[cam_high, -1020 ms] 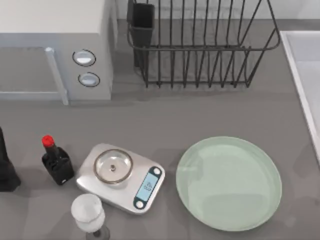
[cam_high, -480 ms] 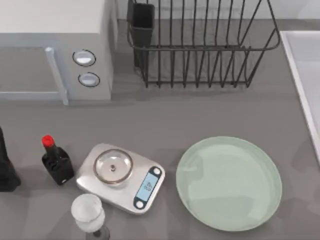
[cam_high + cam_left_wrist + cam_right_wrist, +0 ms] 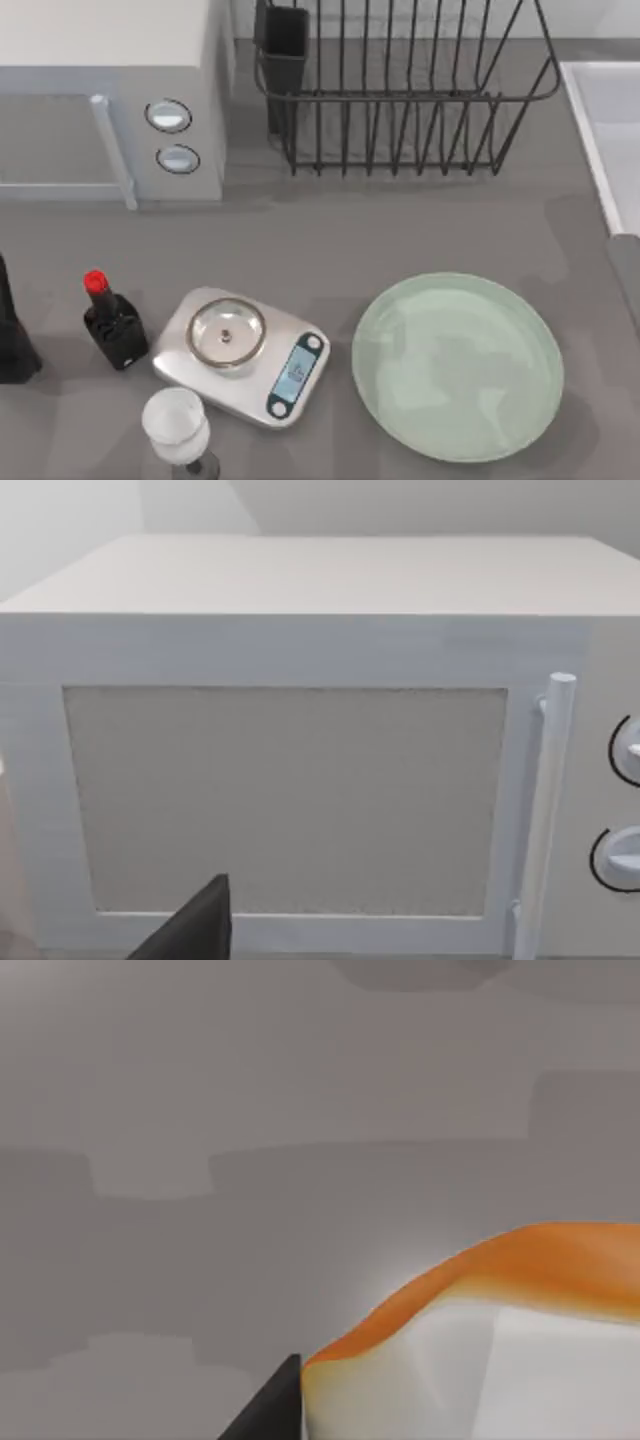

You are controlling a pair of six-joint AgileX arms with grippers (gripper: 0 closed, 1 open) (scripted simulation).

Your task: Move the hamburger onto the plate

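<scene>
from above, the pale green plate (image 3: pixel 457 366) lies bare on the grey surface (image 3: pixel 400 240), right of a kitchen scale (image 3: pixel 241 355), a glass (image 3: pixel 176 427) and a red-capped bottle (image 3: pixel 112 320). a microwave (image 3: pixel 110 100) and a wire rack (image 3: pixel 400 85) stand at the far side.

the left wrist view faces the microwave (image 3: pixel 300 770) door; whether the left tool is spread or pressed together, i cannot tell.

the right wrist view shows a sliver of orange hamburger (image 3: pixel 520 1265) over grey surface, beside a dark fingertip (image 3: pixel 272 1410); the right tool's state i cannot tell.
</scene>
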